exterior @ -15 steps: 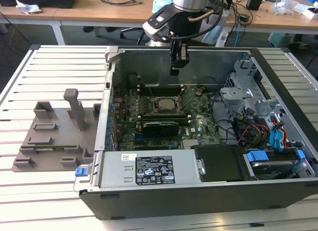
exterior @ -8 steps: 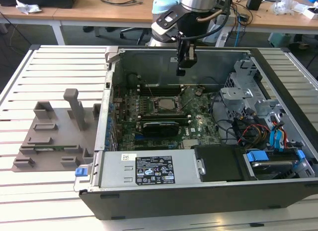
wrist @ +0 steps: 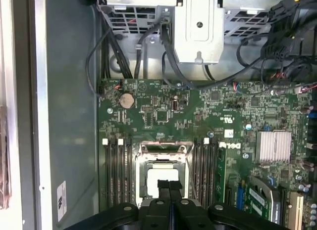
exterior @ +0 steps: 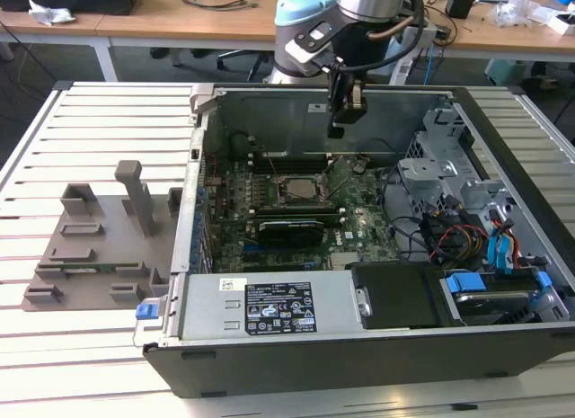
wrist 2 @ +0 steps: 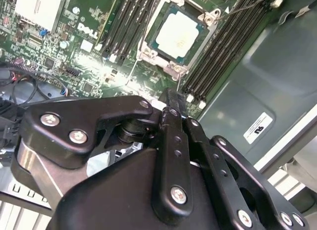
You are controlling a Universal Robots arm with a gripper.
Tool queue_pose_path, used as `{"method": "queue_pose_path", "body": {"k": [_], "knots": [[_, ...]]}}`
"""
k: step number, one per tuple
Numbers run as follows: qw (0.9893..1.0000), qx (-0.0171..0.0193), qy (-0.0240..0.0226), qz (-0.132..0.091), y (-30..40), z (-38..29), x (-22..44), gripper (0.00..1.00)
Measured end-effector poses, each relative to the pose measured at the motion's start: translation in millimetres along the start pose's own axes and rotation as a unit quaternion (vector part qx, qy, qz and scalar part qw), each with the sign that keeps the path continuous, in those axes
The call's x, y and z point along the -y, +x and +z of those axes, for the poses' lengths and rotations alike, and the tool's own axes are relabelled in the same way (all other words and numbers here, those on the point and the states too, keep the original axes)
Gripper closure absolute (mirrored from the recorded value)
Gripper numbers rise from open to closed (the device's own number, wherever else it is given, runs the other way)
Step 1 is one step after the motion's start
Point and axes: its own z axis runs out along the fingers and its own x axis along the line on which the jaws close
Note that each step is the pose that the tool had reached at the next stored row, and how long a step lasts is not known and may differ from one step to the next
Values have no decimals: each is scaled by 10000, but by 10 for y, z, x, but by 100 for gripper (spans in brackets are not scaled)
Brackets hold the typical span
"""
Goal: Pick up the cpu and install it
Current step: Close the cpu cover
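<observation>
The case (exterior: 359,364) is laid open on its side on the bench (exterior: 108,112), so that the board (exterior: 235,238) faces up and can be reached from above. Near the board's middle, the cpu (wrist 2: 178,33) is seen lying flat inside the socket (wrist 2: 148,53), silvery top up, and is judged to be already placed. The tool (wrist: 169,188) is held above the socket, clear of the cpu. Its fingers (wrist: 163,190) are pressed together, and nothing is gripped between them.
</observation>
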Motion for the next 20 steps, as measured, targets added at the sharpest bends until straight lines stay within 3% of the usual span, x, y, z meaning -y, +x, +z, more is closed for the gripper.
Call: {"method": "queue_pose_path", "body": {"k": [17,20], "knots": [[10000,38,8,-1,2,-8,-311,89],[10000,41,29,-4,8,72,-409,89]]}}
